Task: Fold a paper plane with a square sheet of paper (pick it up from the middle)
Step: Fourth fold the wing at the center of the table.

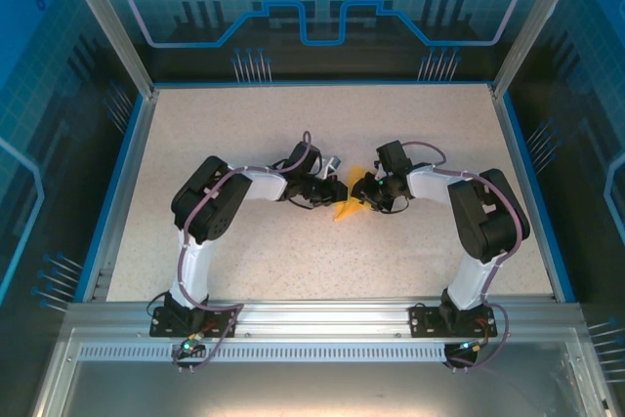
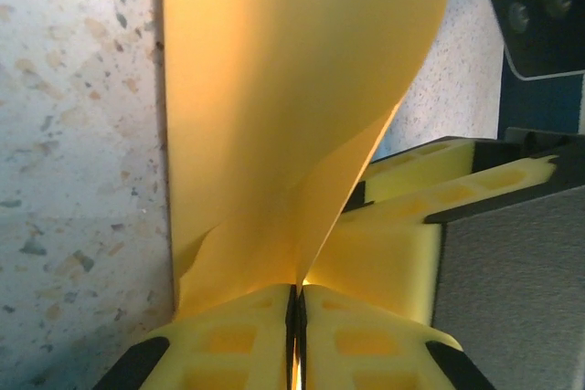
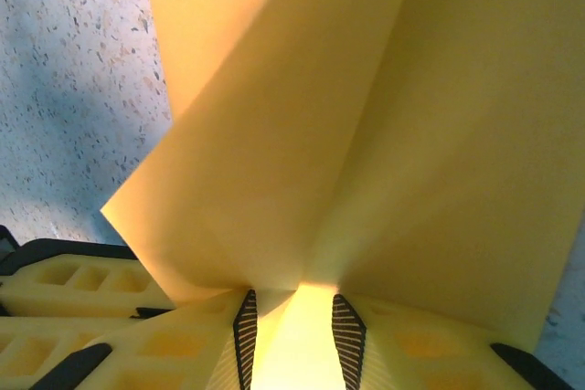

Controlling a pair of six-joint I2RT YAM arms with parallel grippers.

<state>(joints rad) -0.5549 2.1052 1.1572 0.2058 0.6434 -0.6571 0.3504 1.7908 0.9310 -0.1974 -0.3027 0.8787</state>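
The job looks to be partway through a fold. The orange-yellow sheet of paper (image 1: 344,206) hangs just above the middle of the speckled counter (image 1: 293,271), between the two grippers, which meet nose to nose there. It reads as a creased, curling shape: not a flat square, and not yet a dart.

The left gripper (image 2: 295,297) is clamped tight on the sheet. Its yellow fingers are pressed together, and the paper comes out of the slit and rises in a curved, doubled flap. The right gripper (image 3: 294,303) has its jaws partly apart, with a creased V of paper running down into the gap. Whether its ribbed pads (image 3: 245,335) actually pinch the paper I cannot tell.

My reading is that the right gripper stays still at the paper while the left one works the fold. The next move calls for the right gripper to take a sure hold on the fold line and bring the layers together squarely. The paper is thin, so any pull between the two could skew the crease or tear it.
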